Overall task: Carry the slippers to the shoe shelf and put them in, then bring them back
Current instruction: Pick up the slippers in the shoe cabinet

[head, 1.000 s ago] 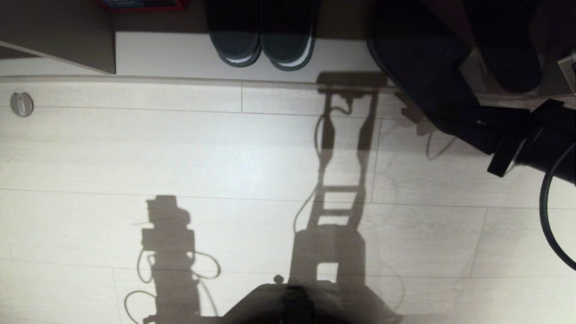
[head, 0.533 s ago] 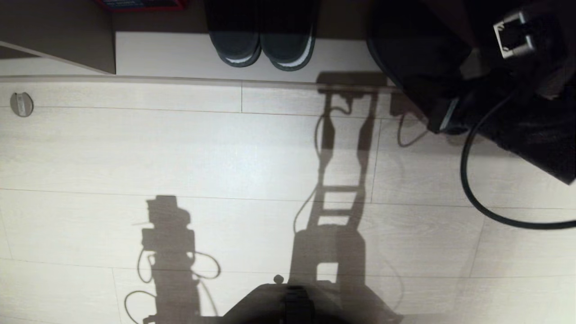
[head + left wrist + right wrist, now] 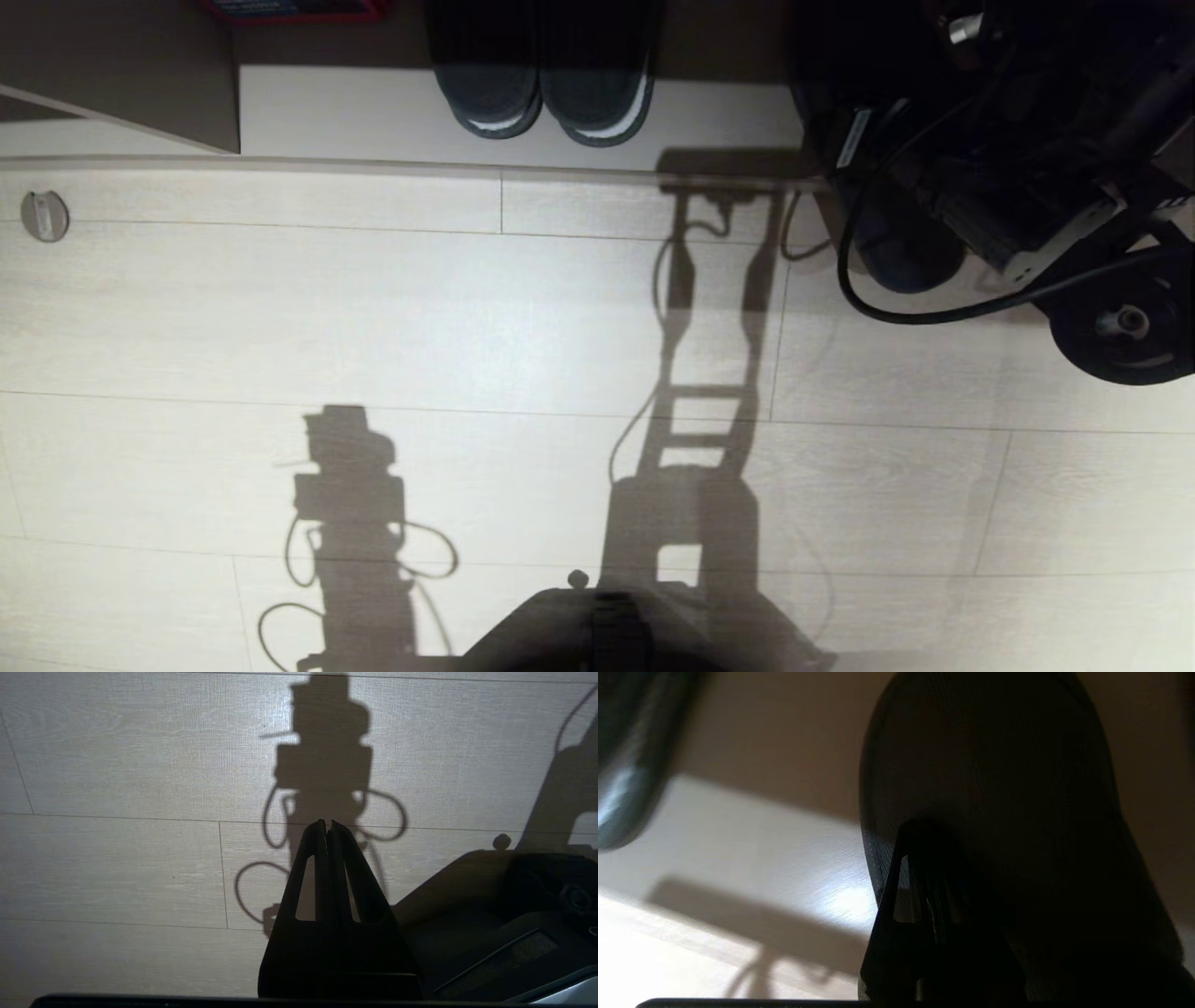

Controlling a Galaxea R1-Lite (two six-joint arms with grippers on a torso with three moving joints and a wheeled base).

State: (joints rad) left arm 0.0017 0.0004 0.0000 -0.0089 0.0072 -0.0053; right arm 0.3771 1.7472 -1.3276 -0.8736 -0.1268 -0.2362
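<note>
With the right gripper [image 3: 930, 905] clamped tight on the flat slate grey-blue fabric slippers [image 3: 994, 826], rounded toe poking out past the near edge of the low pale beige wood-grain shoe shelf [image 3: 373, 117] at far right, this looks like the bring-back step, w/ the pair just being drawn out. Next move prob. calls for a level lift clear of the shelf lip & the darker white-edged pair [image 3: 546, 93] to the left; soft mesh-like fabric may sag. Left gripper [image 3: 327, 828] idles over pale plank floor [image 3: 373, 327], fingers together.
</note>
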